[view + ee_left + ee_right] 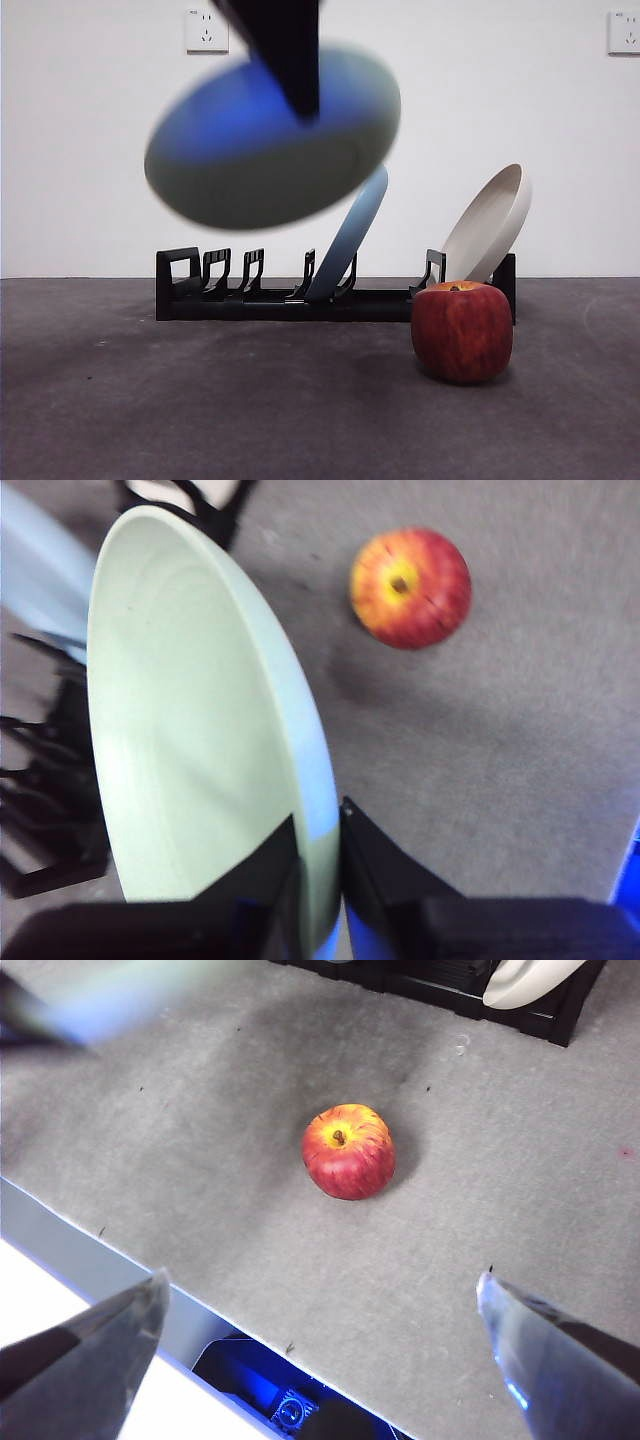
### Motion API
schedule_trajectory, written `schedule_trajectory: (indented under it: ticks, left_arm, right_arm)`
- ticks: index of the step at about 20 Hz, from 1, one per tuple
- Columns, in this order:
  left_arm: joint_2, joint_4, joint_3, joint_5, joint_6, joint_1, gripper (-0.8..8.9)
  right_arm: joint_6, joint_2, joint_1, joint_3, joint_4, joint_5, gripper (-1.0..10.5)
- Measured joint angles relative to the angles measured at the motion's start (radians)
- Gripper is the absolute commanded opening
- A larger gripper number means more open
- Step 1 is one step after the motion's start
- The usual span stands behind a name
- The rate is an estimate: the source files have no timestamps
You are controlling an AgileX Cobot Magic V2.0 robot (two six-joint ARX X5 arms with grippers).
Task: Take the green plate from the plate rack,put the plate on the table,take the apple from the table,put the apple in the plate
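Dark grey and slightly textured, the table (200, 400) stretches back to a plain white wall (80, 150) that carries two white power sockets (206, 31) near its top; whatever small marking they bear is too small to read, and no other writing shows. Nearest on the table sits the apple (462, 331), red with a yellow-orange patch round its stem dimple, upright and alone just in front of the rack's right end. Behind it runs the plate rack (250, 300), long, low and black, with a light blue plate (350, 240) leaning in a middle slot and a beige-white plate (490, 222) leaning in a slot at the right end. Above the rack's left half the green plate (275, 135) is in the air, blurred and tilted, clear of both rack and table. The left gripper (320, 880) is clamped on its rim, one black jaw on each face of the plate. The right gripper (320, 1310) hangs over the table's near edge with its jaws spread wide and nothing between them, the apple lying on the grey surface beyond it.
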Motion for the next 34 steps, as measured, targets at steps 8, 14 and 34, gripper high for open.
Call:
schedule_trajectory:
  ticks: [8, 14, 34]
  left_arm:
    - [0.024, 0.457, -0.450, -0.101, 0.057, -0.052, -0.06]
    - [0.131, 0.625, -0.484, -0.148, 0.143, -0.052, -0.07]
    - [0.023, 0.323, -0.255, -0.080, 0.048, -0.053, 3.23]
  right_arm:
    - [0.000, 0.000, 0.000, 0.000, 0.000, 0.000, 6.6]
    - [0.000, 0.000, 0.000, 0.000, 0.000, 0.000, 6.6]
    - [0.008, 0.050, 0.021, 0.000, 0.029, 0.000, 6.6]
